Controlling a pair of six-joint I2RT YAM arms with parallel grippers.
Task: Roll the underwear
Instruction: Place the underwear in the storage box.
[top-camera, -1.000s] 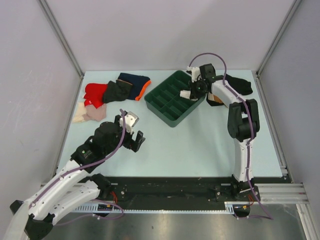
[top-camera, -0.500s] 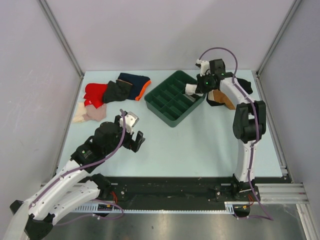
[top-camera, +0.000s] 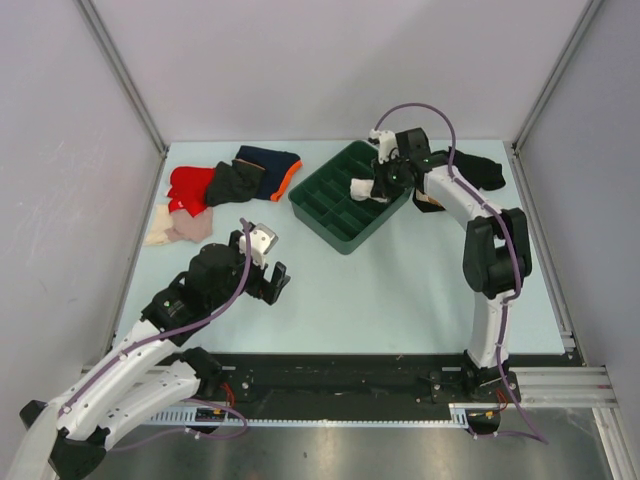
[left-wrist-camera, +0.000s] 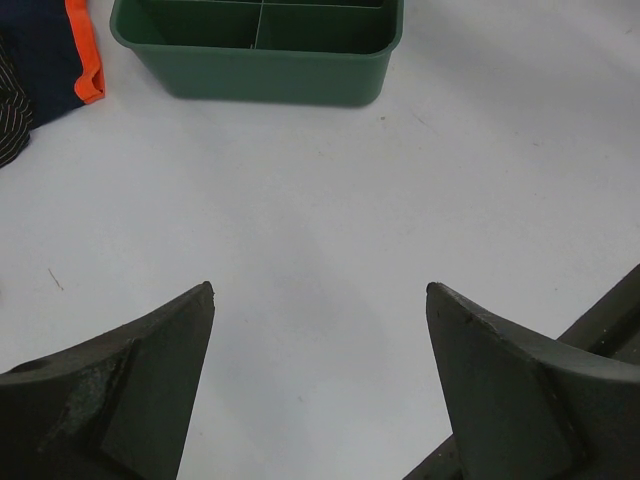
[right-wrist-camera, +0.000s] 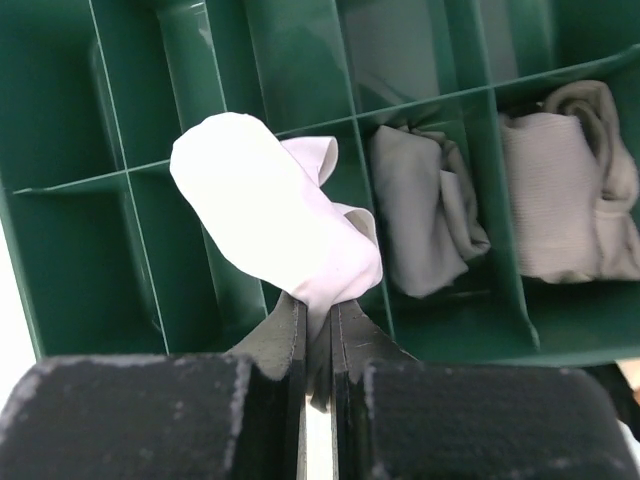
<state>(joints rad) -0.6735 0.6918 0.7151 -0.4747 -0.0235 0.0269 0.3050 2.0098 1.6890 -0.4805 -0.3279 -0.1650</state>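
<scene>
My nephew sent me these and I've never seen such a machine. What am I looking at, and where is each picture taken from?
Two robot arms are bolted to a table. One picture looks down from above; the other two come from cameras on the arms' wrists. The right tool is shut on a rolled white underwear, over a green tray with compartments; two compartments already hold rolled grey cloths. The left tool is open and empty above the bare table. A pile of clothes lies at the far left.

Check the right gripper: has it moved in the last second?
Yes. The right gripper, shut on the underwear, swung right, then back left over the green tray.
</scene>
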